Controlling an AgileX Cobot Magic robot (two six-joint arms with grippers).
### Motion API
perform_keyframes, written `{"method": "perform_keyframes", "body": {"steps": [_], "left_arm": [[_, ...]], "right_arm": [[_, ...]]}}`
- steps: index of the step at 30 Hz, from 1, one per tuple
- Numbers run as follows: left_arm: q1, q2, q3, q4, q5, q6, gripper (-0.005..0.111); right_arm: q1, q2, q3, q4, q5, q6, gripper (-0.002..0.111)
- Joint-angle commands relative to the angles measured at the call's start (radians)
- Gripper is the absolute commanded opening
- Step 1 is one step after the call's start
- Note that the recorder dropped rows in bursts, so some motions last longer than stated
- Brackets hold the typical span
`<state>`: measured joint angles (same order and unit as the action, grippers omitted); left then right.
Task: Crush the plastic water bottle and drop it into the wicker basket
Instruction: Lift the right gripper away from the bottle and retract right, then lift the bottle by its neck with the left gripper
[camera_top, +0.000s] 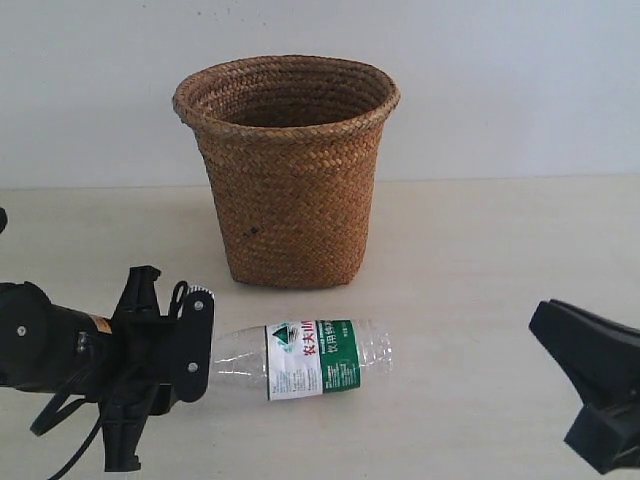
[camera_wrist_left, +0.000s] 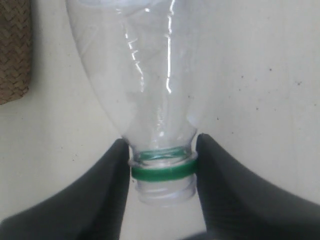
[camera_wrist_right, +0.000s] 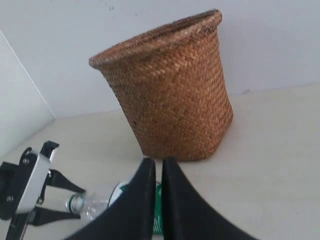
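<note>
Fingers (camera_wrist_left: 100, 200) of my left tool (camera_wrist_left: 162, 142) stand one on each side of the neck of the plastic water bottle (camera_wrist_left: 145, 75). They are clamped on it right at the green ring (camera_wrist_left: 162, 173), and each dark finger touches the plastic. In the exterior view this tool sits at 9 o'clock of the bottle, low over the counter (camera_top: 480, 260).

The bottle lies on its side on the counter, with its neck toward 9 o'clock and its base toward 3 o'clock. Its clear body looks rounded. A white-and-green label (camera_top: 300, 362) with red characters wraps its middle.

My right tool (camera_wrist_right: 158, 161) has its two fingers drawn together with only a thin slit between them, and they grip nothing. In the exterior view it hangs at about 4 o'clock of the bottle, well apart from the base. Its own camera shows a strip of the green label just past the fingertips.

At 12 o'clock of the bottle the wicker basket (camera_top: 290, 200) stands upright on the counter, near the bottle but not touching it. Its round flared rim is wider than its base, and a small dark spot (camera_top: 252, 231) marks its side toward 8 o'clock. A pale wall (camera_top: 500, 90) rises behind it.
</note>
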<state>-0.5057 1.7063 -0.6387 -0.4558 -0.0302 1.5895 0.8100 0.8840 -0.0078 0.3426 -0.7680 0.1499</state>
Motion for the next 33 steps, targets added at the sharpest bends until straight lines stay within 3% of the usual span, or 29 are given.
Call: {"method": "perform_keyframes", "body": {"steps": [1, 13, 25, 30, 33], "left_arm": [[-0.005, -0.008, -0.003, -0.008, -0.022, -0.018, 0.004], [-0.019, -0.169, -0.003, -0.008, 0.07, -0.026, 0.004], [-0.148, -0.368, -0.003, 0.003, 0.258, -0.05, 0.004], [-0.212, -0.469, -0.003, 0.022, 0.35, -0.18, 0.004], [-0.232, -0.531, -0.001, 0.15, 0.37, -0.33, 0.004]], "right_arm": [[-0.003, -0.004, 0.008, 0.0, 0.103, -0.01, 0.001], [-0.003, -0.004, 0.008, 0.058, 0.052, -0.014, 0.001], [-0.003, -0.004, 0.008, 0.112, 0.01, -0.064, 0.001], [-0.003, -0.004, 0.008, 0.112, 0.01, -0.064, 0.001], [-0.003, -0.004, 0.008, 0.112, 0.01, -0.064, 0.001]]}}
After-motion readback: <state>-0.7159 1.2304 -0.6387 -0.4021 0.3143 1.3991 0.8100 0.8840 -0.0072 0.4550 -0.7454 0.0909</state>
